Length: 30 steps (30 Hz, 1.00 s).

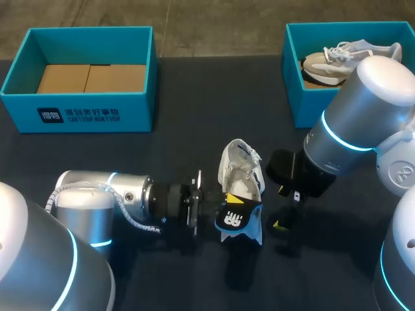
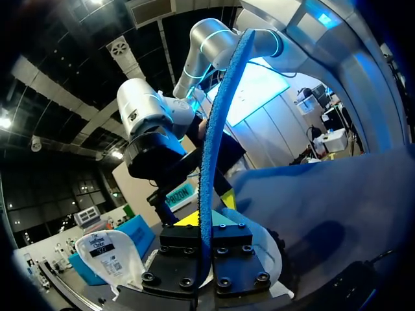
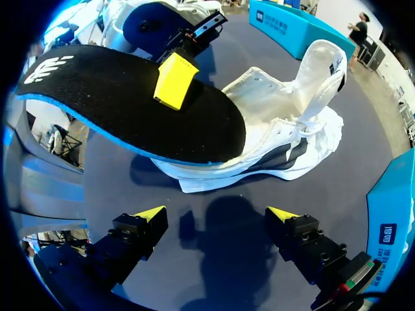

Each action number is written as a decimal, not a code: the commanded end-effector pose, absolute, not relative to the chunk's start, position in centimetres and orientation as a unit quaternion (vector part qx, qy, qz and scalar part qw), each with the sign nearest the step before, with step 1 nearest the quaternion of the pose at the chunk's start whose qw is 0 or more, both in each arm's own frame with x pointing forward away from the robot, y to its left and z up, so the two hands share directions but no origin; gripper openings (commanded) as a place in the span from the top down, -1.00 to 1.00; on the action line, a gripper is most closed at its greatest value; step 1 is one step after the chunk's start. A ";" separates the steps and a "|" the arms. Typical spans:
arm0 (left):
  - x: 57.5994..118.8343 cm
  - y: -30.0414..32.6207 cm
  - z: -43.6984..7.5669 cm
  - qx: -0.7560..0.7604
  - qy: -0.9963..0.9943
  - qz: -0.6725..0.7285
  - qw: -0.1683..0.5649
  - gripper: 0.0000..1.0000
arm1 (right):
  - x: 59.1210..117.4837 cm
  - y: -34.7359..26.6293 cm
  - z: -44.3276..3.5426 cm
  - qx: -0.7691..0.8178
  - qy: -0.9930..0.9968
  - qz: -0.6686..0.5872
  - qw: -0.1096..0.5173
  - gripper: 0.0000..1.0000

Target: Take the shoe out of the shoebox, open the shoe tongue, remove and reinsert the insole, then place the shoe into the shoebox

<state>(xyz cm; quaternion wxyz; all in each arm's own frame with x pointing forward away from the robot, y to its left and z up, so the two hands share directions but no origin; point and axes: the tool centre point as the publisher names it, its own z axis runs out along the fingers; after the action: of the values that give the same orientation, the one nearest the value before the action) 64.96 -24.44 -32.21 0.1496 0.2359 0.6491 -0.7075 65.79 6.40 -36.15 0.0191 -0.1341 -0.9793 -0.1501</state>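
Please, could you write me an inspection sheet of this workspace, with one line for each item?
surface: dark table, bearing both boxes and the shoe.
job's things: white shoe lies on the table, tongue open; black insole is held up at its opening; left shoebox holds only cardboard; right shoebox holds another shoe.
clutter: nothing seen.
grippers: left gripper shut on the insole; right gripper open beside the shoe, holding nothing.
cables: white coiled cable runs along the left arm.
surroundings: nothing seen reaching over the table.
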 end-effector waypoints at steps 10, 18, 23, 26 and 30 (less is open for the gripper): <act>66.1 -25.0 -32.9 0.229 0.655 -0.703 0.155 1.00 | 65.7 6.4 -36.2 -0.135 -0.979 -0.150 0.018 -1.00; 66.6 -25.2 -33.5 0.228 0.665 -0.694 0.156 1.00 | 65.7 6.4 -36.2 -0.135 -0.979 -0.150 0.018 -1.00; 66.9 -25.3 -33.8 0.230 0.672 -0.683 0.171 1.00 | 65.7 6.4 -36.2 -0.135 -0.979 -0.150 0.018 -1.00; 67.2 -25.3 -34.0 0.221 0.678 -0.679 0.173 1.00 | 65.7 6.4 -36.2 -0.135 -0.979 -0.150 0.018 -1.00; 67.4 -25.3 -34.2 0.207 0.688 -0.675 0.168 1.00 | 65.7 6.4 -36.2 -0.135 -0.979 -0.150 0.018 -1.00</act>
<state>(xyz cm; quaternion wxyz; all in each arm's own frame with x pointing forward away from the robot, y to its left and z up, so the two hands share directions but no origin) 67.50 -25.00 -34.12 0.1664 0.2093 0.6835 -0.6792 65.79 6.40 -36.15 0.0191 -0.1341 -0.9794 -0.1501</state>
